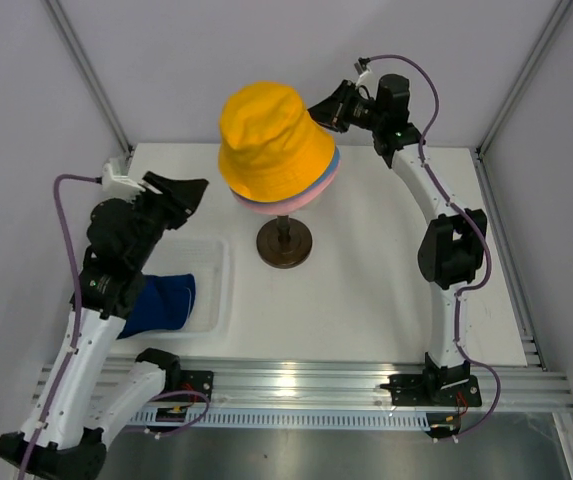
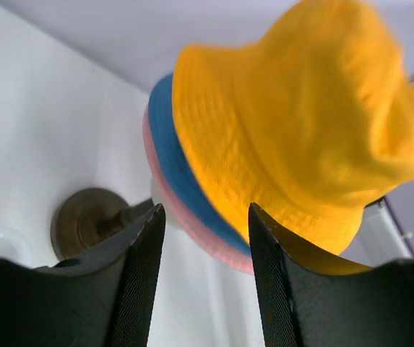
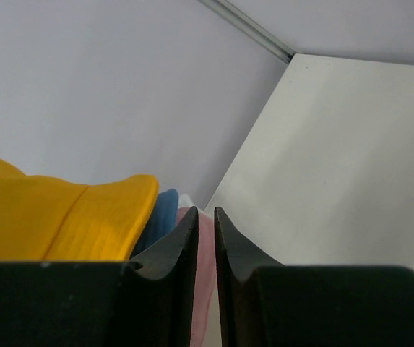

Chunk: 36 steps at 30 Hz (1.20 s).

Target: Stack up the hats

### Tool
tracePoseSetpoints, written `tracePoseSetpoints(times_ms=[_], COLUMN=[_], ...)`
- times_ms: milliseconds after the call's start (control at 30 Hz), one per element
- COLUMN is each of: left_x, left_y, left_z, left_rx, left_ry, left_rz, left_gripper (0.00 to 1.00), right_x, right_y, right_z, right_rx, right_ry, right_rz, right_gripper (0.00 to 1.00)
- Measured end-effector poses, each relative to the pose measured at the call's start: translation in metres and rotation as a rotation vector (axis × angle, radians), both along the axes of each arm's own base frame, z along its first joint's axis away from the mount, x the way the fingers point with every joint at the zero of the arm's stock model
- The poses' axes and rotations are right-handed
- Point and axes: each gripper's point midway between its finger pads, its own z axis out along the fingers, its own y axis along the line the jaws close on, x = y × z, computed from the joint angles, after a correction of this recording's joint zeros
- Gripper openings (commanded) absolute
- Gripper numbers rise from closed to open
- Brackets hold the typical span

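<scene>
Three hats sit stacked on the head form: the yellow hat [image 1: 271, 140] [image 2: 300, 123] [image 3: 62, 210] on top, the light blue hat's brim [image 1: 332, 160] [image 2: 170, 144] [image 3: 163, 210] under it, and the pink hat's brim [image 1: 266, 207] [image 2: 192, 224] [image 3: 204, 278] lowest. The dark navy hat [image 1: 161, 305] lies in the clear tray, partly hidden by my left arm. My left gripper [image 1: 188, 190] [image 2: 205, 217] hangs open and empty to the left of the stack. My right gripper [image 1: 318, 108] [image 3: 206, 213] is at the stack's far right, its jaws parted by a narrow slit, holding nothing.
The head form stands on a thin post with a dark brown round base [image 1: 284, 243] [image 2: 84, 217] at the table's middle. The clear plastic tray [image 1: 211, 270] lies at the near left. Frame posts and pale walls close in the back and the sides.
</scene>
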Motion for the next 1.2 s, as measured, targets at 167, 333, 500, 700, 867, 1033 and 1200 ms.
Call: tracePoseSetpoints(times_ms=[167, 333, 500, 700, 867, 1033, 1200], left_x=[0.018, 0.049, 0.073, 0.078, 0.087, 0.091, 0.099], left_y=[0.04, 0.024, 0.005, -0.006, -0.012, -0.013, -0.015], left_z=[0.029, 0.019, -0.012, -0.004, -0.006, -0.007, -0.007], left_rx=[-0.04, -0.107, -0.181, -0.228, -0.261, -0.289, -0.326], left_ry=[-0.093, -0.059, 0.053, 0.026, 0.035, 0.046, 0.049], left_rz=[0.076, -0.052, -0.15, -0.226, -0.267, -0.278, -0.287], left_gripper=[0.54, 0.55, 0.57, 0.52, 0.52, 0.43, 0.29], right_x=[-0.001, 0.001, 0.006, 0.005, -0.036, -0.093, -0.147], right_y=[0.0, -0.006, -0.028, -0.085, -0.115, -0.119, -0.118], right_z=[0.016, 0.024, 0.019, 0.001, 0.021, 0.066, 0.094], right_rx=[0.014, 0.019, -0.016, -0.087, -0.103, -0.085, -0.032], right_ry=[-0.04, -0.052, -0.007, 0.072, 0.057, -0.038, -0.12], right_rz=[0.05, 0.069, 0.034, -0.095, -0.151, -0.18, -0.203], right_gripper=[0.24, 0.35, 0.54, 0.61, 0.64, 0.66, 0.66])
